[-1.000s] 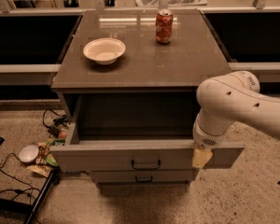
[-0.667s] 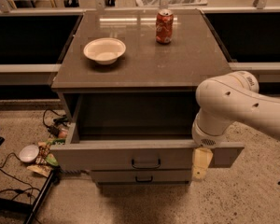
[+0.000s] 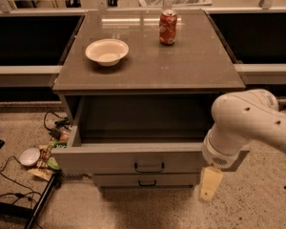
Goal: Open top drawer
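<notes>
The top drawer [image 3: 109, 157] of the grey cabinet stands pulled out towards me. Its deep grey box is open and looks empty. Its small black loop handle [image 3: 149, 167] is in the middle of the flat front. My gripper [image 3: 210, 184] hangs below the white arm [image 3: 243, 123] at the drawer's right front corner, lower than the handle and to its right, apart from it. It holds nothing that I can see. A shorter drawer front [image 3: 119, 179] with its own black handle [image 3: 147, 183] sits shut below.
On the cabinet top [image 3: 181, 66] stand a white bowl [image 3: 107, 51] and a red soda can [image 3: 168, 27]. On the floor at the left lie a small bowl [image 3: 29, 156], wrappers [image 3: 46, 162], cables and a black stand leg [image 3: 40, 202].
My gripper has moved towards me and slightly right beside the drawer's right front corner. The drawer has stayed pulled out.
</notes>
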Robot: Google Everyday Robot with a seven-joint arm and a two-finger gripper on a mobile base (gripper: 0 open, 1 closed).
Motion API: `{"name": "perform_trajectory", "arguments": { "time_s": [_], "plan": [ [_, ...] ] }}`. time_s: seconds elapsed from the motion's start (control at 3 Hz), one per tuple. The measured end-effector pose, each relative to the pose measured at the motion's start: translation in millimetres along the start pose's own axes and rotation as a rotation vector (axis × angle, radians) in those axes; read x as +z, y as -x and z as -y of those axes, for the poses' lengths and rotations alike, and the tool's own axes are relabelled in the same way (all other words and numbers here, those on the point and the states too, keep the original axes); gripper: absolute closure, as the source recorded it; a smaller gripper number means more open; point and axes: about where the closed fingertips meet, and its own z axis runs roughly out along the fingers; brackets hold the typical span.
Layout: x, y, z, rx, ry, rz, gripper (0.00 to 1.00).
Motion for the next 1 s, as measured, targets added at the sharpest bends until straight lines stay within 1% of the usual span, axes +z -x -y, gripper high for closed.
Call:
{"name": "perform_trajectory", "arguments": {
  "time_s": [0.33,0.67,1.0],
  "plan": [
    [2.3,-5.8,-37.4,0.025,0.044,0.033,0.23],
    [2.0,-5.5,-36.9,0.025,0.044,0.033,0.47],
    [-1.3,-6.1,-43.4,0.028,0.048,0.032,0.70]
  ]
}}
